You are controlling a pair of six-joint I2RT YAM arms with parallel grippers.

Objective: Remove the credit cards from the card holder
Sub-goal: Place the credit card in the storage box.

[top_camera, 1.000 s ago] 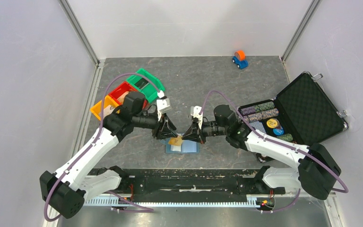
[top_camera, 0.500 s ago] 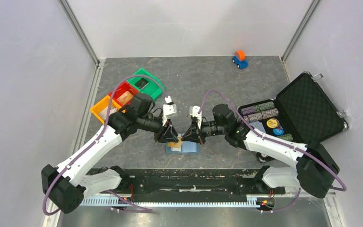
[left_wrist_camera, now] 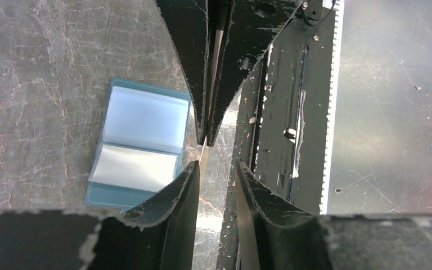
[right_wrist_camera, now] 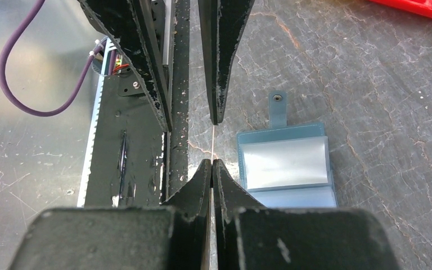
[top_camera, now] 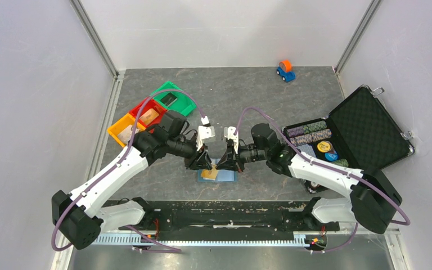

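The card holder point(top_camera: 225, 176) lies open on the table, blue with shiny slot pockets point(left_wrist_camera: 138, 143) point(right_wrist_camera: 286, 163). Well above it my right gripper point(top_camera: 225, 163) point(right_wrist_camera: 212, 163) is shut on a tan credit card point(top_camera: 208, 174), which shows edge-on as a thin line point(right_wrist_camera: 212, 143) point(left_wrist_camera: 202, 153). My left gripper point(top_camera: 203, 163) point(left_wrist_camera: 216, 165) faces the right one tip to tip and is open. The card's free end lies against the inner face of one left finger point(left_wrist_camera: 191, 177); the other finger point(left_wrist_camera: 244, 174) stands apart from it.
Green point(top_camera: 184, 104), red point(top_camera: 138, 110) and yellow point(top_camera: 116, 131) bins stand at the back left, with flat items in them. An open black case point(top_camera: 371, 132) with poker chips point(top_camera: 309, 130) is on the right. A small toy car point(top_camera: 284, 70) sits at the back. The arms' base rail point(top_camera: 225, 216) runs along the near edge.
My left gripper has stayed at the card held by the right gripper, and its jaws have narrowed. The right gripper has hardly moved, still shut on the card.
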